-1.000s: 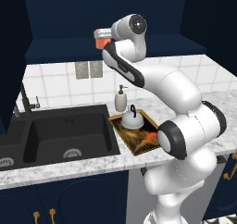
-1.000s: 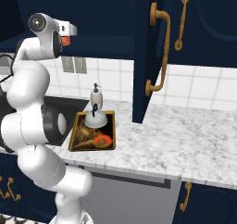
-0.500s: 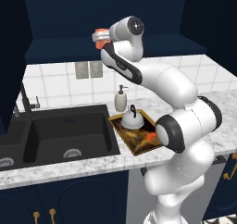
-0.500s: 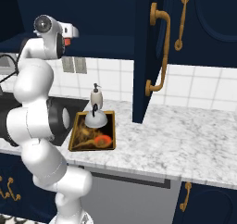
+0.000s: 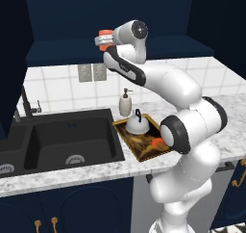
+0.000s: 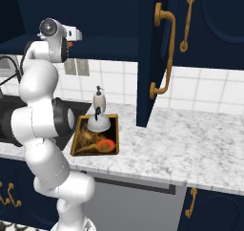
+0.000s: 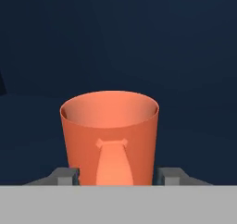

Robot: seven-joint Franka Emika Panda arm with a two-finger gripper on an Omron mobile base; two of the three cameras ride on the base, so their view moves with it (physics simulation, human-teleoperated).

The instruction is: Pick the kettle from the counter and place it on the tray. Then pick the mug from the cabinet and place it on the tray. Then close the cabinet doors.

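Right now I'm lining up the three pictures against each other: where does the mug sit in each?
Left base view: mug upper centre, on the cabinet shelf at the arm's tip.
Right base view: an orange sliver upper left, behind the hand.
Hand view: mug centre, between the fingertips.
Shared landmark: the navy cabinet interior.

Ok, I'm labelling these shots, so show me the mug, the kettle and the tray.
mug (image 7: pixel 109 135): hand view, front wall above the handle.
kettle (image 5: pixel 136 125): left base view, silver dome.
tray (image 6: pixel 75 148): right base view, golden left rim.
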